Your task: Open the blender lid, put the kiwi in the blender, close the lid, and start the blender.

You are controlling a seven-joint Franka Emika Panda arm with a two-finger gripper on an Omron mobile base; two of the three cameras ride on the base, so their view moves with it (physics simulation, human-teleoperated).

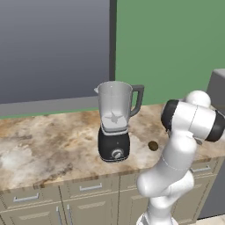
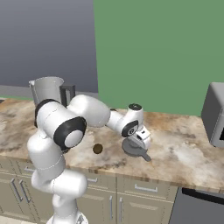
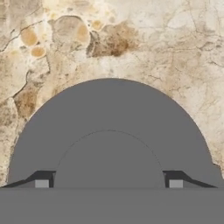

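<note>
On a marbled tan counter [image 1: 52,145] against a green wall [image 2: 153,52], the open-topped blender [image 1: 115,123] stands, the kiwi [image 2: 97,148] nearby. The end effector [image 2: 139,146], fingers apart, straddles the blender lid [image 3: 109,131] lying flat on the counter.

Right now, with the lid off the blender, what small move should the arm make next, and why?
Probably lift straight up off the blender lid. It rests on the counter, the fingers stand spread beside its knob, the blender jar is open, and the kiwi lies on the counter nearby.
</note>
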